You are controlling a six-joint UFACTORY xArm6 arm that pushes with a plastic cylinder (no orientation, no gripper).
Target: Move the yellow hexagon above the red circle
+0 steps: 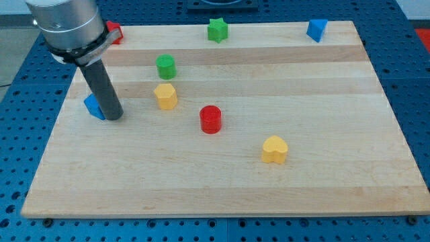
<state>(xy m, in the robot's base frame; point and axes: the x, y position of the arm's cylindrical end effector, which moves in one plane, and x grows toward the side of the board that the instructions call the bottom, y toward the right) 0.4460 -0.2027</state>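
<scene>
The yellow hexagon (166, 96) sits on the wooden board, left of centre. The red circle (211, 119) stands to its lower right, a short gap away. My tip (113, 117) rests on the board at the view's left, well left of the yellow hexagon and right beside a blue block (93, 106), which the rod partly hides.
A green circle (165, 66) stands just above the yellow hexagon. A yellow heart (275, 149) lies at the lower right of the red circle. A green star (217, 30), a blue block (316, 29) and a red block (113, 31) sit along the top edge.
</scene>
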